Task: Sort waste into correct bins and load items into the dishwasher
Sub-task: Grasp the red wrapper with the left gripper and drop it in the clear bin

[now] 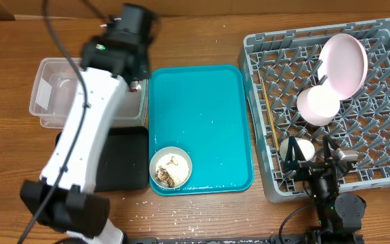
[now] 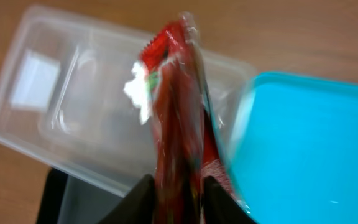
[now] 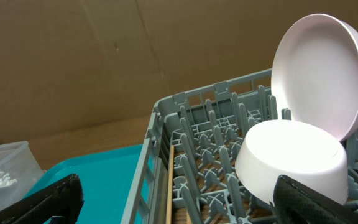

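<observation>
Red crinkled snack wrapper (image 2: 176, 124) filled the left wrist view. It was pinched upright between the closed-in fingers of the left gripper (image 2: 179, 202) and hung over the clear rectangular plastic tub (image 2: 55, 124), not yet dropped. Its foil looked thin and glossy, though blurred. A white crumpled scrap (image 2: 138, 92) beside it may have been the tissue, but I could not tell whether it lay in the tub.

From overhead, the large grey lattice dish rack (image 1: 384, 169) already carried the round white plate (image 1: 344, 64), a small pinkish-white bowl (image 1: 317, 105) and thin wooden chopsticks (image 1: 269, 112). What remained, by my judgement, was the small pale bowl (image 1: 170, 167) of rice-like scraps (image 1: 164, 176) on the teal serving tray (image 1: 202, 102), beside the shallow black tray (image 1: 124, 159).

In the right wrist view, the right gripper (image 3: 179, 199) stood spread wide and empty over the rack's near edge. The pinkish-white bowl sat upturned against the plate, which stood on edge.
</observation>
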Controlling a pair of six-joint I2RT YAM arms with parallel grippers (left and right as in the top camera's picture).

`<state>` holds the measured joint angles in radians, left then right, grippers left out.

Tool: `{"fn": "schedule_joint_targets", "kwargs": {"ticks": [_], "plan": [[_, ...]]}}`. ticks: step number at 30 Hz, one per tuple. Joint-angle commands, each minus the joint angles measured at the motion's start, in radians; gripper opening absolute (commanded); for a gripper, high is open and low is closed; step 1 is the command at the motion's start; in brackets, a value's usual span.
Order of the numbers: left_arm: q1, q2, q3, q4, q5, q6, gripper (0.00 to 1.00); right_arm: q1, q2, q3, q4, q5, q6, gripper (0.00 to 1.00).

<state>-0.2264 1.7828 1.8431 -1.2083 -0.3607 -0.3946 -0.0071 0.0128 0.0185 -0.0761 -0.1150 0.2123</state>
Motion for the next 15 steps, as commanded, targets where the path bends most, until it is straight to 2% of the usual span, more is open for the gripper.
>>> {"fn": "schedule_joint_targets", "kwargs": {"ticks": [1, 5, 12, 15], "plan": [[0.085, 0.069, -0.046, -0.043, 0.222, 0.014, 0.3, -0.003, -0.01, -0.011, 0.005, 0.009, -0.003, 1.0], [0.091, 0.001, -0.04, -0.097, 0.258, 0.017, 0.31, -0.003, -0.01, -0.011, 0.005, 0.009, -0.004, 1.0], [0.016, -0.164, -0.04, -0.182, 0.22, -0.089, 0.56, -0.003, -0.01, -0.011, 0.005, 0.009, -0.004, 1.0], [-0.011, -0.173, -0.045, -0.246, 0.288, -0.127, 0.52, -0.003, -0.01, -0.011, 0.005, 0.009, -0.004, 1.0]]}}
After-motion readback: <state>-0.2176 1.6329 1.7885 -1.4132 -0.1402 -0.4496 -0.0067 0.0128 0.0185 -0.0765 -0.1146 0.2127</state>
